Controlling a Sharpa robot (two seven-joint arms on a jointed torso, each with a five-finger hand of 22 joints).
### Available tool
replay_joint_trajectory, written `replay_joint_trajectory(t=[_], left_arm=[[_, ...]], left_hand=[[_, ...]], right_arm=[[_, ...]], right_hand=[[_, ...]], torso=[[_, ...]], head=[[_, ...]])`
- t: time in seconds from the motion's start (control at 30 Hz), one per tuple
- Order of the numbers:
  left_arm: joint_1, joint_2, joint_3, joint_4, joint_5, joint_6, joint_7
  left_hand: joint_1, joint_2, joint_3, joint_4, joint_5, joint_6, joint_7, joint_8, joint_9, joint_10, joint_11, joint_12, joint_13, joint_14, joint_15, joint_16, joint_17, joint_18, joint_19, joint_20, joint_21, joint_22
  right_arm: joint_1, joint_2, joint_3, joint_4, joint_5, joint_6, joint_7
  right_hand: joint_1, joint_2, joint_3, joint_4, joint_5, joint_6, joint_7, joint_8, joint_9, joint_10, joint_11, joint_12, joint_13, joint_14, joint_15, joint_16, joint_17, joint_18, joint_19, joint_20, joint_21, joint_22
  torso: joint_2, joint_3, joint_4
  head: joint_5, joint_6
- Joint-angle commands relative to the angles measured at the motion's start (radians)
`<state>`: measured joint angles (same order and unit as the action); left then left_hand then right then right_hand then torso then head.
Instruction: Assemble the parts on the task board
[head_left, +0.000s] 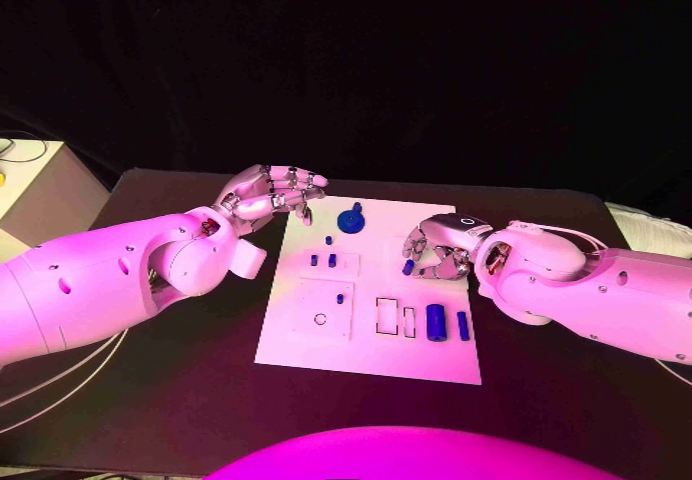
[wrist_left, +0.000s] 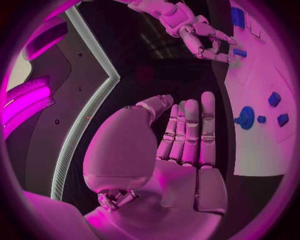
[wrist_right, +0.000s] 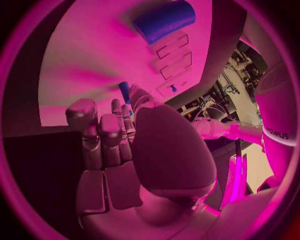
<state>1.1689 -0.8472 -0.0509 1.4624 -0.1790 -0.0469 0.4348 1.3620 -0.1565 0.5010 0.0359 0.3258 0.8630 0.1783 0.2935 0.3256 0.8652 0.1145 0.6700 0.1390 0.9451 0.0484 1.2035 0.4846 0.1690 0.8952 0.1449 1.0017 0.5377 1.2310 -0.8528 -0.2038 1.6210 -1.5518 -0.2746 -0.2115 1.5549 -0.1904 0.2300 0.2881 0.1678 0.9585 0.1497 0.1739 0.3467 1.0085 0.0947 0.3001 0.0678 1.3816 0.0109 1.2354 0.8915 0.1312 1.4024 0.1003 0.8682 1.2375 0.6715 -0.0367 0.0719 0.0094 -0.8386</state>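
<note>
Peg (head_left: 407, 267) on board at right robot hand's fingertips, not yet gripped, grasping step probably underway, next needs lining up with a socket; left robot hand (head_left: 274, 195) open, empty.

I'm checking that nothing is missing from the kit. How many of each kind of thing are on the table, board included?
White task board: 1
Round blue part: 1
Long blue cylinders: 2
Small blue pegs: 5, one at the right hand fingertips
Total: 9
</note>
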Motion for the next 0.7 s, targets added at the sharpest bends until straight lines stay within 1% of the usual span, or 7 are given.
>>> replay_joint_trajectory(t=[0.03,0.13,0.3,0.4,0.53,0.63,0.7], left_arm=[[0.000,0.000,0.001,0.005,0.005,0.017,0.005],[0.000,0.000,0.001,0.006,0.005,0.017,0.005],[0.000,-0.001,0.001,0.006,0.005,0.017,0.005],[0.000,-0.001,0.001,0.006,0.005,0.017,0.005],[0.000,-0.001,0.001,0.006,0.005,0.018,0.005],[0.000,-0.001,0.001,0.006,0.005,0.018,0.005],[0.000,-0.001,0.001,0.006,0.005,0.018,0.005]], left_hand=[[0.005,-0.001,-0.007,0.005,0.000,-0.001,0.003,-0.003,-0.002,0.002,0.003,-0.005,-0.001,0.003,0.003,0.001,0.002,0.016,0.006,0.001,-0.006,-0.003],[0.005,-0.001,-0.007,0.005,0.000,-0.001,0.003,-0.003,-0.002,0.002,0.003,-0.005,-0.001,0.003,0.003,0.001,0.002,0.016,0.006,0.001,-0.006,-0.003],[0.005,-0.001,-0.007,0.005,0.000,-0.001,0.003,-0.003,-0.002,0.002,0.003,-0.005,-0.001,0.003,0.003,0.001,0.002,0.016,0.006,0.001,-0.006,-0.003],[0.005,-0.001,-0.007,0.005,0.000,-0.001,0.003,-0.003,-0.002,0.002,0.003,-0.005,-0.001,0.003,0.003,0.001,0.002,0.016,0.006,0.001,-0.006,-0.003],[0.005,-0.001,-0.007,0.005,0.000,-0.001,0.003,-0.003,-0.002,0.002,0.003,-0.005,-0.001,0.003,0.003,0.001,0.002,0.016,0.006,0.001,-0.006,-0.003],[0.005,-0.001,-0.007,0.005,0.000,-0.001,0.003,-0.003,-0.002,0.002,0.003,-0.005,-0.001,0.003,0.003,0.001,0.002,0.016,0.006,0.001,-0.006,-0.003],[0.005,-0.001,-0.007,0.005,0.000,-0.001,0.003,-0.003,-0.002,0.002,0.003,-0.005,-0.001,0.003,0.003,0.001,0.002,0.016,0.006,0.001,-0.006,-0.003]], right_arm=[[-0.005,0.011,0.000,-0.003,-0.045,0.009,-0.014],[-0.009,0.018,0.000,-0.006,-0.049,0.003,-0.017],[-0.014,0.026,0.000,-0.012,-0.057,-0.011,-0.025],[-0.016,0.030,0.000,-0.014,-0.059,-0.016,-0.027],[-0.018,0.035,-0.001,-0.015,-0.061,-0.026,-0.028],[-0.020,0.038,-0.001,-0.017,-0.066,-0.033,-0.032],[-0.021,0.040,-0.001,-0.018,-0.071,-0.040,-0.036]], right_hand=[[0.010,-0.001,0.019,0.000,0.004,0.014,-0.003,0.004,0.000,0.014,-0.002,0.003,-0.001,0.013,0.000,0.009,0.013,-0.018,0.009,0.000,0.017,0.010],[0.005,-0.003,0.045,0.000,0.007,0.030,-0.007,0.008,-0.001,0.032,-0.006,-0.001,-0.002,0.020,-0.003,0.017,0.024,-0.021,0.016,-0.003,0.036,0.022],[-0.002,-0.005,0.099,-0.002,0.020,0.053,-0.010,0.015,0.001,0.063,-0.011,-0.011,-0.002,0.032,-0.007,0.029,0.044,-0.025,0.024,-0.008,0.064,0.040],[-0.009,-0.010,0.122,-0.003,0.023,0.062,-0.012,0.019,0.002,0.076,-0.013,-0.017,-0.001,0.036,-0.009,0.034,0.052,-0.027,0.028,-0.009,0.076,0.048],[-0.015,-0.014,0.143,-0.004,0.027,0.069,-0.014,0.022,0.004,0.088,-0.016,-0.023,-0.001,0.042,-0.011,0.041,0.065,-0.030,0.032,-0.011,0.092,0.057],[-0.017,-0.013,0.167,-0.009,0.037,0.080,-0.018,0.029,0.008,0.105,-0.020,-0.027,0.001,0.049,-0.015,0.048,0.079,-0.032,0.037,-0.014,0.108,0.067],[-0.012,-0.008,0.188,-0.018,0.038,0.091,-0.021,0.037,0.013,0.119,-0.025,-0.029,0.002,0.053,-0.019,0.053,0.089,-0.033,0.040,-0.018,0.120,0.075]], torso=[[0.000,0.0007,-0.0005],[-0.001,0.0000,-0.0006],[-0.001,0.0008,-0.0011],[-0.001,0.0007,-0.0019],[-0.001,0.0017,-0.0020],[-0.001,0.0017,-0.0015],[-0.001,0.0014,-0.0017]], head=[[0.000,-0.002],[0.000,-0.003],[-0.007,-0.003],[-0.007,-0.004],[-0.006,-0.004],[-0.007,-0.004],[-0.007,-0.005]])
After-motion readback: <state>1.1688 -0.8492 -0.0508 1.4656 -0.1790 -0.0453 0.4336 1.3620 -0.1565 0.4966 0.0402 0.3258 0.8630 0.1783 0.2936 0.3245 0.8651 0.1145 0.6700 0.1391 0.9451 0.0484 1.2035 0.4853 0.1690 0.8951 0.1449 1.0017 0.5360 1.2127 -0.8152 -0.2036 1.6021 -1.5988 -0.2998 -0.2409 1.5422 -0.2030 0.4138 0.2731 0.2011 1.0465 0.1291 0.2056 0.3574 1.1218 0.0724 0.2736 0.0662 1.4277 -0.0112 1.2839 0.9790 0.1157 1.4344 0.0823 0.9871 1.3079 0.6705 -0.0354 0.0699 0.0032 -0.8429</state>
